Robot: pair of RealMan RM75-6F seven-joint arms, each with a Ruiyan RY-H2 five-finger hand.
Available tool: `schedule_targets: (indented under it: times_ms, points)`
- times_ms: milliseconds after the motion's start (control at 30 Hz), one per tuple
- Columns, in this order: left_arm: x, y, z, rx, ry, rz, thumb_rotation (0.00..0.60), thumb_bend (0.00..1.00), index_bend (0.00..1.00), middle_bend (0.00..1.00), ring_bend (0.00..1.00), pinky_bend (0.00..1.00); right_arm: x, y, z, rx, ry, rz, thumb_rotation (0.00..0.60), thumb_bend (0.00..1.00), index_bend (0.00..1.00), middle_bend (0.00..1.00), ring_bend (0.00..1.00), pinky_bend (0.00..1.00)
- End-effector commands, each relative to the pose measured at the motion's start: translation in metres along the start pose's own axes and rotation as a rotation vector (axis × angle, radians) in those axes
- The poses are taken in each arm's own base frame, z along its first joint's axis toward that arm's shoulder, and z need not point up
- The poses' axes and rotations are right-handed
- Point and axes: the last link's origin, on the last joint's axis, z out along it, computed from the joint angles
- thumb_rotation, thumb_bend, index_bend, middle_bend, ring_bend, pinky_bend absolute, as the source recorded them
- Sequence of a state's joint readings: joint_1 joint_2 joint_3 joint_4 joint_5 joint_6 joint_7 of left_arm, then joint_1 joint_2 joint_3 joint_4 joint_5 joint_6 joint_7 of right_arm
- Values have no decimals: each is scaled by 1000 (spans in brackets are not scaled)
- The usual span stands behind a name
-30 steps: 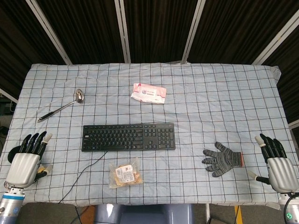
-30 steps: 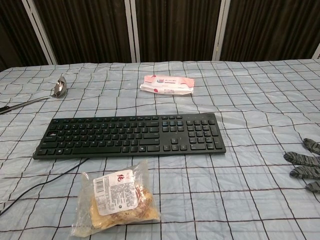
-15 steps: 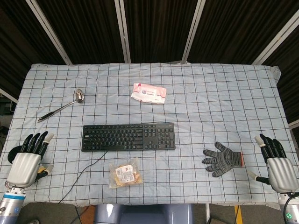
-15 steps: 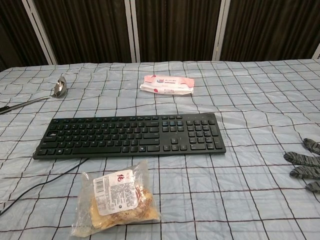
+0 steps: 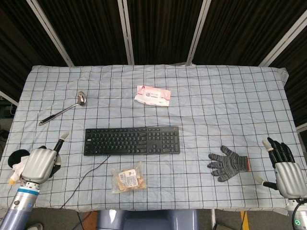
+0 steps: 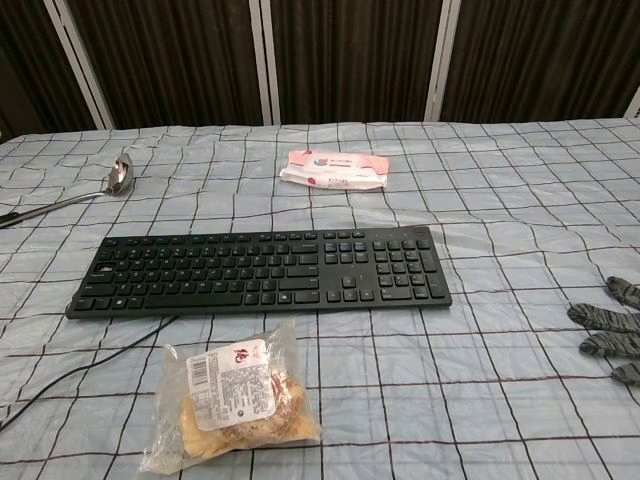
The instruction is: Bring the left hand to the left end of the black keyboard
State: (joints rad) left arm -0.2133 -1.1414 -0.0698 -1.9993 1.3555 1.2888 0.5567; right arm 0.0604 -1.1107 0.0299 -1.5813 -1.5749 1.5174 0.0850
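The black keyboard lies across the middle of the checked cloth; in the chest view the keyboard fills the centre. My left hand hovers at the table's front left, a short way left of and below the keyboard's left end. It holds nothing, and one fingertip points up-right toward the keyboard. My right hand stays at the front right edge with its fingers spread and holding nothing. Neither hand shows in the chest view.
A snack bag lies just in front of the keyboard, beside its black cable. A metal ladle lies at the back left, a pink wipes pack behind the keyboard, and a grey glove at the right.
My left hand has moved right toward the keyboard's left end and turned, so its fingers now point up-right. The right hand has not moved.
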Motion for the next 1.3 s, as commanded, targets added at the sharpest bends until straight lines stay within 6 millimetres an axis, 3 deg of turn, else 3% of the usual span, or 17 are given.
schedule_targets:
  times_ms: [33,267,533,1300]
  points:
    - [6,23,24,-12,-131,-40,600,997,0,880,782,590,0,0,0,0,1,4,600,52,0,0,0,0]
    - [6,44,67,33,-281,13,600,1000,0,888,791,599,2,1,1,1,7,15,600,51,0,0,0,0]
    - [-5,58,94,112,-344,80,600,1000,0,893,794,602,2,2,0,0,5,24,600,51,0,0,0,0]
    - [-40,75,125,152,-433,95,600,1000,0,894,794,602,1,1,0,-10,-9,51,600,51,0,0,0,0]
